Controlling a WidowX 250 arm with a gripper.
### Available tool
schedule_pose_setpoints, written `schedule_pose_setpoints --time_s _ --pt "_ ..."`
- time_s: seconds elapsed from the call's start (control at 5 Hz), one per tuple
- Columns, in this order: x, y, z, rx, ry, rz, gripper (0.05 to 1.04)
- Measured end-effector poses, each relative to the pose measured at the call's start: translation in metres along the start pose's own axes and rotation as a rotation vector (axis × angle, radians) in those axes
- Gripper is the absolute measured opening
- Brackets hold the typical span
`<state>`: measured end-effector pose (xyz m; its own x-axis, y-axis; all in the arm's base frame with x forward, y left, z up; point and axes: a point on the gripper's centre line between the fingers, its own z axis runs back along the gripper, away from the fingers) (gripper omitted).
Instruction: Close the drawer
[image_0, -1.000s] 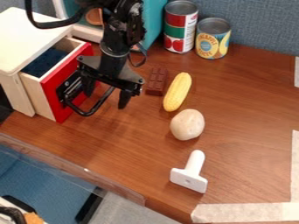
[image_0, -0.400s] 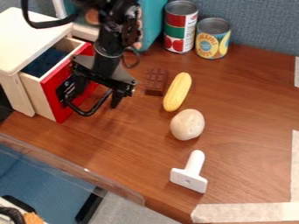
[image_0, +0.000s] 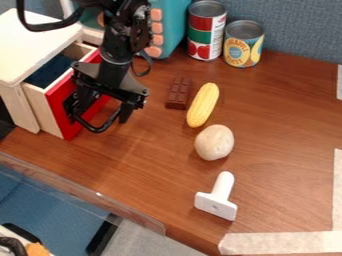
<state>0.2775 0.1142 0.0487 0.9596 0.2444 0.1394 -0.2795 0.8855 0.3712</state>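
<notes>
Drawer (image_0: 59, 109) faces lower right, its long axis slanting upper-right, the gripper (image_0: 102, 115) spread.

- The black arm (image_0: 119, 47) comes in from the far left and points down.
- The end effector (image_0: 100, 114) hangs slightly tilted, its two fingers spread apart.

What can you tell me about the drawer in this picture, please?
The drawer is pulled partly out of a pale wooden cabinet. Its sides look like light, unpainted wood, and its front is painted red. A black curved handle is on the front. Something dark blue covers what can be seen of its inside. The gripper is right at the front, by the handle; whether they touch, I cannot tell.
</notes>
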Motion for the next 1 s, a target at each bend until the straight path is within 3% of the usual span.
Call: schedule_pose_setpoints --time_s 0.6,1.0 --pt "0.002 0.038 -0.015 0.022 0.052 0.122 1.001" --pt "0.0 0.044 -0.022 0.013 0.076 0.146 1.001"
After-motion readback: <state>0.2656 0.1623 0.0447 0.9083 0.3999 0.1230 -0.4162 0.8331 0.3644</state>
